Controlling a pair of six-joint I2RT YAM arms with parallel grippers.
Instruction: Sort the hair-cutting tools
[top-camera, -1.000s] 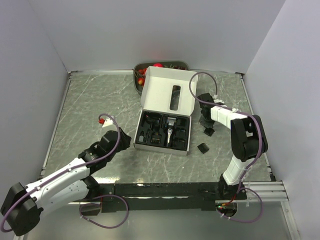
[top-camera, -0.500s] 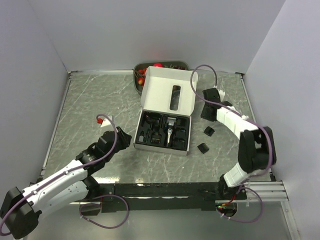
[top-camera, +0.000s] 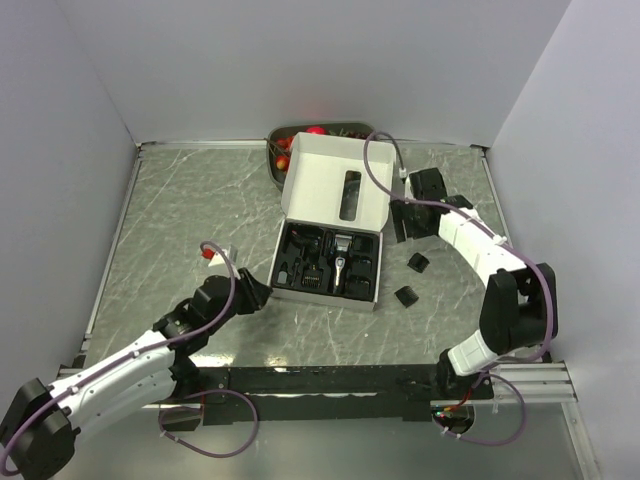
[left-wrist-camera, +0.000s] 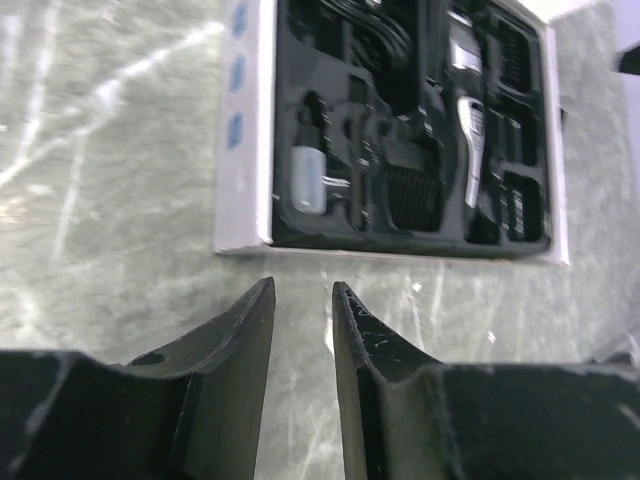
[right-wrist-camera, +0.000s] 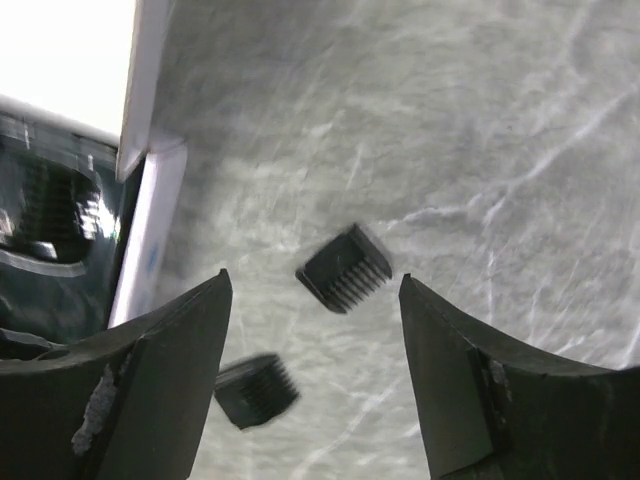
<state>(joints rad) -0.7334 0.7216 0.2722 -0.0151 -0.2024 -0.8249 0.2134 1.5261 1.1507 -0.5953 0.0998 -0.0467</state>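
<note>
We see the left tool (left-wrist-camera: 300, 292) hovering over the counter (left-wrist-camera: 120, 300), just in front of the white box (left-wrist-camera: 245, 130). Its jaws are narrow with nothing between them. The right tool (right-wrist-camera: 315, 285) hangs wide and empty beside the box's right wall. Below it, 1 comb guard (right-wrist-camera: 345, 268) lies on the counter between its fingers, and a second comb guard (right-wrist-camera: 255, 390) lies nearer the box. The slim clipper (left-wrist-camera: 468, 110) rests in the box's black insert (left-wrist-camera: 300, 225).
</note>
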